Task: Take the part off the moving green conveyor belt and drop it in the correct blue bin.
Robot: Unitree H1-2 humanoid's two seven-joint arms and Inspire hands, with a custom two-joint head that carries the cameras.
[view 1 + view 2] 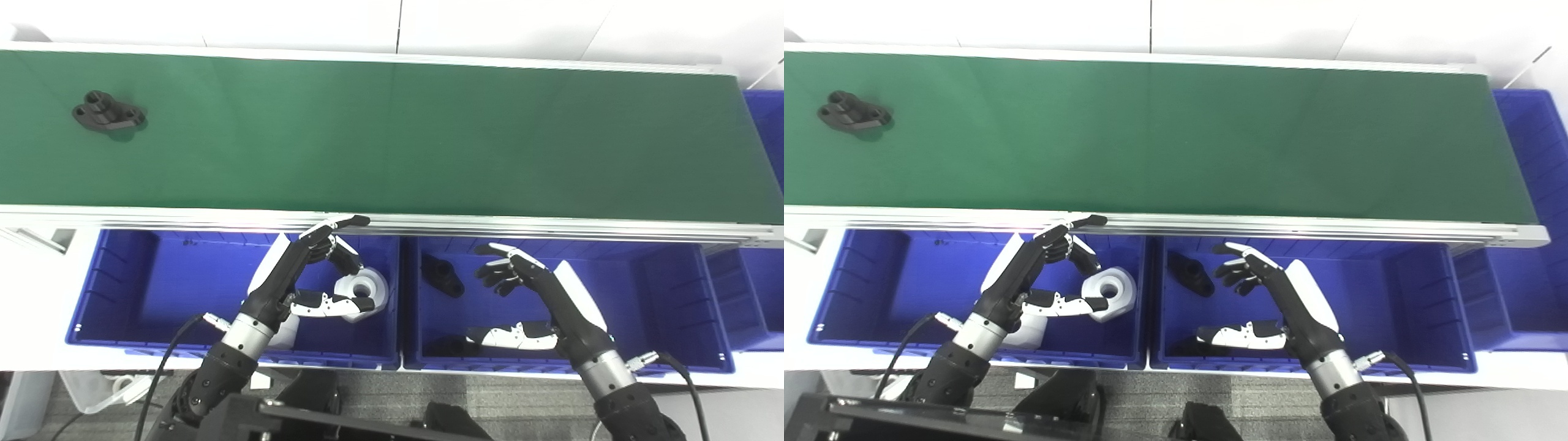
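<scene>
Far left on belt (429,135), black part (109,114), well apart from both empty, spread hands (306,275)

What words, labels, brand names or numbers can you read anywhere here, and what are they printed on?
None can be read.
Left blue plastic bin: a small dark mark on its back wall, too small and blurred to read.
Green conveyor belt, black bracket part on it, white cylindrical part, both robot hands: no visible text.
</scene>
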